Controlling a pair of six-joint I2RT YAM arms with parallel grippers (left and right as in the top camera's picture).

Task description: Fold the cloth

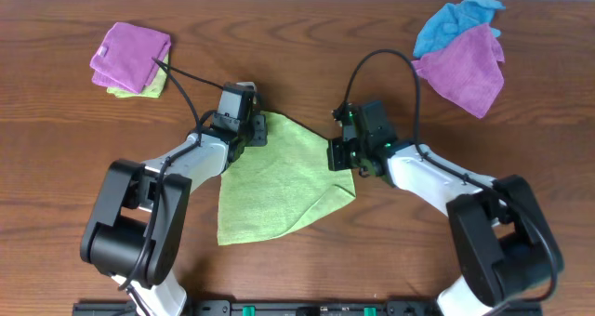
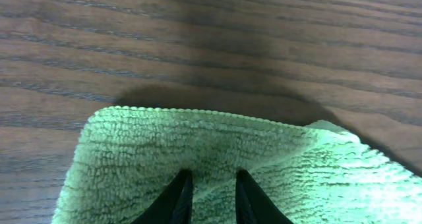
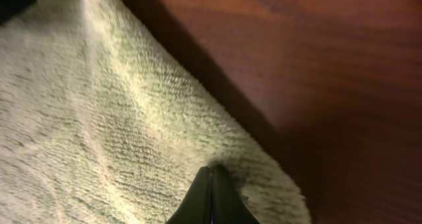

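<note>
The lime-green cloth (image 1: 274, 181) lies spread in the middle of the wooden table, its right side folded under into a point. My left gripper (image 1: 256, 130) is at the cloth's far left corner. In the left wrist view its fingers stand narrowly apart (image 2: 211, 184) with the cloth (image 2: 198, 138) lying between them, not yet pinched, and the cloth's edge casts a shadow on the wood. My right gripper (image 1: 342, 153) is at the cloth's right corner. In the right wrist view its fingers (image 3: 211, 174) are pressed together on the raised edge of the cloth (image 3: 99, 118).
A folded purple cloth (image 1: 132, 56) on a lime one sits at the far left. A bright blue cloth (image 1: 454, 20) and a purple cloth (image 1: 465, 67) lie crumpled at the far right. Black cables arch from both arms.
</note>
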